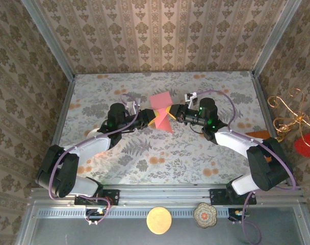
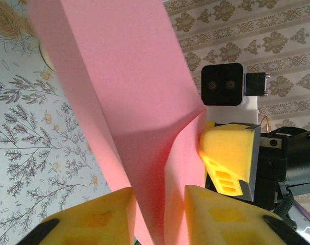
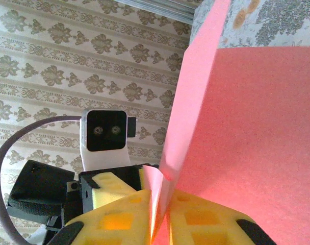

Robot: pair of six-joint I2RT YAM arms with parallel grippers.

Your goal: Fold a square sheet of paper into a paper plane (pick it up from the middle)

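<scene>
Salmon-pink, thin and easily crumpled, the half-folded square sheet of paper (image 1: pixel 160 101) hangs above mid-table, pinched by the right gripper (image 3: pixel 159 204) and straddled by the left gripper (image 2: pixel 160 209), whose grip is unclear; hold it gently near the creases.

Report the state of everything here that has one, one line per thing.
square sheet of paper: up off the table, bent, hanging between the two grippers.
left gripper: fingers on either side of the sheet with a gap between them; whether it clamps cannot be told.
right gripper: shut on the sheet.
</scene>
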